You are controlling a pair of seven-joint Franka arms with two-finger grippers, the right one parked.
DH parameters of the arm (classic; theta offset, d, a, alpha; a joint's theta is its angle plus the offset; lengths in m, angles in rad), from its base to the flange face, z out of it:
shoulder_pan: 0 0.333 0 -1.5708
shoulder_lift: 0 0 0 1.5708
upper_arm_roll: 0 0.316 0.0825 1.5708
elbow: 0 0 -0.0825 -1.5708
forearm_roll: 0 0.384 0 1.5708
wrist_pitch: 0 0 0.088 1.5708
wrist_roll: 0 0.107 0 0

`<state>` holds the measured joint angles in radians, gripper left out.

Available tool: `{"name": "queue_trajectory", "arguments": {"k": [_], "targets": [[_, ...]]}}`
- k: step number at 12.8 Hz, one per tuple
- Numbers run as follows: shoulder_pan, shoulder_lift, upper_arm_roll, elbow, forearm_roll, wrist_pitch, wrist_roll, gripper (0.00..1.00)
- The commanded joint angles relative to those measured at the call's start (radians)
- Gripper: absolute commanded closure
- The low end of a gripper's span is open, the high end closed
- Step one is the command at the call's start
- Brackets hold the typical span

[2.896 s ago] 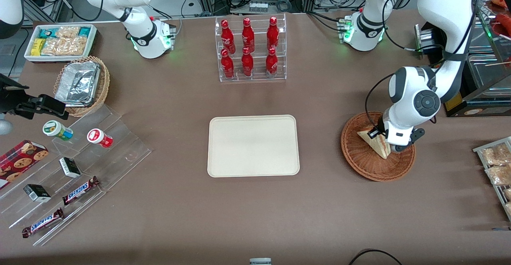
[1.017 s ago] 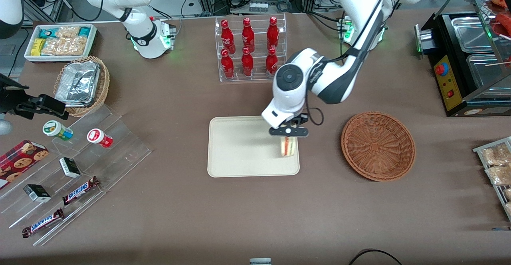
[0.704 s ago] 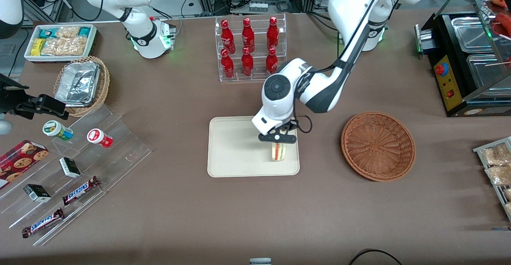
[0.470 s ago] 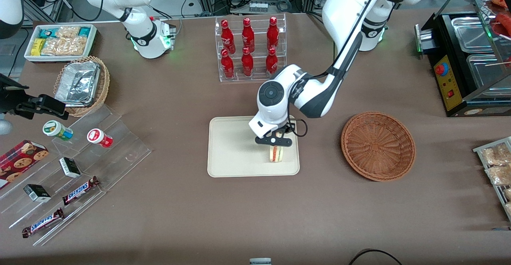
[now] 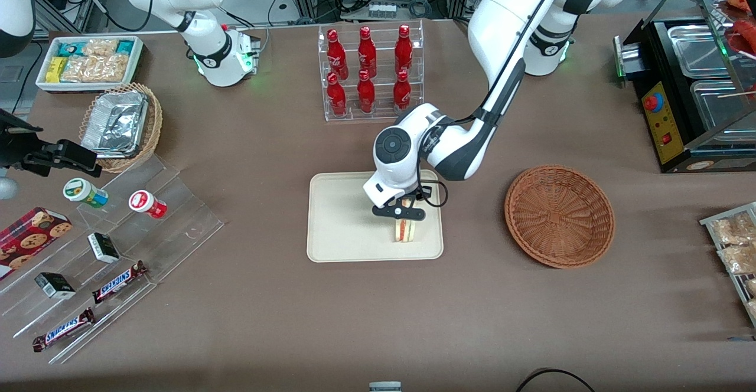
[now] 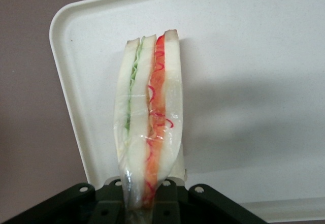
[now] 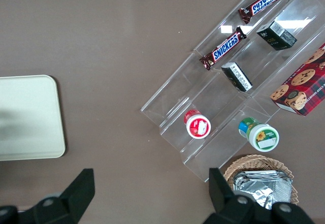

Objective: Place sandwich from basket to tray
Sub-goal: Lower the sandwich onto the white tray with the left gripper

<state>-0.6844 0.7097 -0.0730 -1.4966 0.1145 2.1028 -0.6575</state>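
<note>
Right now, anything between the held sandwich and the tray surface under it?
Nothing visible. The gripper is shut on the sandwich, held on edge over bare tray; the basket sits apart, toward the working arm's end.

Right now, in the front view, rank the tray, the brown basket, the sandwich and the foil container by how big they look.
1. The tray, largest.
2. The basket.
3. The foil container.
4. The sandwich, smallest, held edge-up by the gripper over the tray; it sits higher and nearer the camera, yet plainly looks smallest.
</note>
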Motion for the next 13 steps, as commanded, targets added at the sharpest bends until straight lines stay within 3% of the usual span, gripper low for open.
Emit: {"name": "queue_trajectory", "arguments": {"k": [1, 2, 3, 4, 5, 13], "targets": [[-0.018, 0.030, 0.016, 0.042, 0.014, -0.003, -0.001, 1.00], [-0.018, 0.033, 0.016, 0.052, 0.013, -0.003, -0.013, 1.00], [-0.018, 0.040, 0.016, 0.052, 0.013, -0.003, -0.025, 0.66], [-0.018, 0.046, 0.016, 0.053, 0.014, 0.000, -0.025, 0.22], [-0.018, 0.045, 0.016, 0.053, 0.014, 0.012, -0.028, 0.00], [-0.004, 0.016, 0.025, 0.102, 0.016, 0.008, -0.085, 0.00]]}}
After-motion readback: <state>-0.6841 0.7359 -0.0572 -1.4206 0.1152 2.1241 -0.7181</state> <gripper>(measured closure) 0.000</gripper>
